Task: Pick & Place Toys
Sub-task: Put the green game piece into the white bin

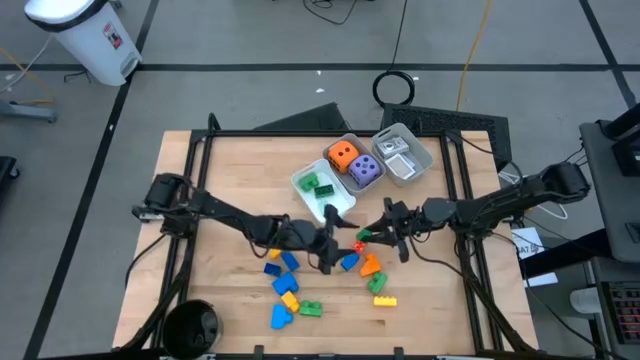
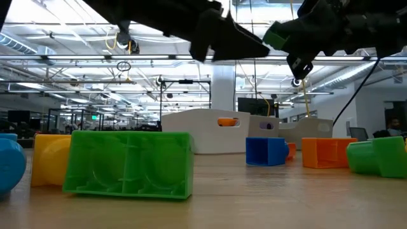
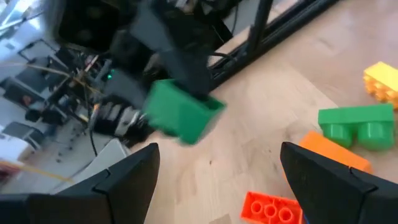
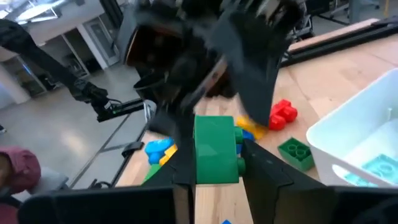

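Note:
My right gripper (image 4: 216,155) comes in from the table's right and is shut on a green brick (image 4: 216,146), held in the air over the table's middle (image 1: 365,234). My left gripper (image 3: 217,162) reaches in from the left and stands open just short of that brick (image 3: 183,112), touching nothing. On the wood below lie loose bricks: red (image 1: 358,246), orange (image 1: 371,266), green (image 1: 378,284), yellow (image 1: 385,300) and blue (image 1: 287,262). The orange die (image 1: 343,155) and purple die (image 1: 364,170) sit in a grey tray. My right gripper pinches the green brick by two opposite sides (image 4: 202,168) between its two fingers. The fingers point level, from the table's right side. The brick sticks out past the fingertips and is lifted clear of the table (image 2: 275,35).
A white tray (image 1: 300,180) holding two green bricks (image 1: 315,183) stands behind the grippers, with a second grey tray (image 1: 425,158) just right of the dice tray. More bricks lie near the front edge (image 1: 290,298). A dark frame (image 1: 200,150) borders the table.

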Robot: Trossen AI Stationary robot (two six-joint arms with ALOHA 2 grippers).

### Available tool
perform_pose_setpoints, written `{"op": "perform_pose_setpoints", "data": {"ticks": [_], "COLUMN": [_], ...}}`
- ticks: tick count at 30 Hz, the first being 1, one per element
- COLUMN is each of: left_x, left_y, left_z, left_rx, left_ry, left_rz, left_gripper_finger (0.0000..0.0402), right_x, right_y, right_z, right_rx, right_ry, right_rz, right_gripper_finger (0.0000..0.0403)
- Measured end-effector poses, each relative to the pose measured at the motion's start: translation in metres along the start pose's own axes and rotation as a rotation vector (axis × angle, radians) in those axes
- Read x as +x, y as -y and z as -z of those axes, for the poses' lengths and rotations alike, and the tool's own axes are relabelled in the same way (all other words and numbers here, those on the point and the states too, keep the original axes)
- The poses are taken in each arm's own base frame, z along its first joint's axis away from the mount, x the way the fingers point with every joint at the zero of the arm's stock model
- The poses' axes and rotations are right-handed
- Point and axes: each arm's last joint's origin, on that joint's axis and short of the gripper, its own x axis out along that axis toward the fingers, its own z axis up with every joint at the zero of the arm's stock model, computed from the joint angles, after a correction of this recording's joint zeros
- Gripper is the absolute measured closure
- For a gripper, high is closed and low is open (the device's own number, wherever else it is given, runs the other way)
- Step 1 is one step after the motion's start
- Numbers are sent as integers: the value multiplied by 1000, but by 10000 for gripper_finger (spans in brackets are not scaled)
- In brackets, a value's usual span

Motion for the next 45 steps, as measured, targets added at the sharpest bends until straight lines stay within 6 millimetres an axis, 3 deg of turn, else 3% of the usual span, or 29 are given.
{"op": "perform_pose_setpoints", "data": {"ticks": [7, 23, 27, 34, 42, 45], "left_x": [21, 22, 22, 21, 20, 19], "left_y": [0, 0, 0, 2, 0, 0], "left_z": [-13, -18, -18, -20, -23, -24], "left_rx": [15, 64, 69, 67, 30, 12], "left_ry": [26, 21, 20, 45, -4, -14], "left_rz": [-40, -56, -53, -34, -148, -172], "left_gripper_finger": [66, 71, 112, 230, 230, 204], "right_x": [5, 10, 10, 11, 4, -4], "right_y": [0, 2, 2, 2, -1, -4], "right_z": [3, 8, 8, 8, -1, -6], "right_rx": [-2, 26, 27, 24, -11, -49], "right_ry": [2, -12, -14, -17, 26, 22], "right_rz": [-50, -71, -70, -67, -58, -60], "right_gripper_finger": [340, 335, 336, 332, 302, 279]}}
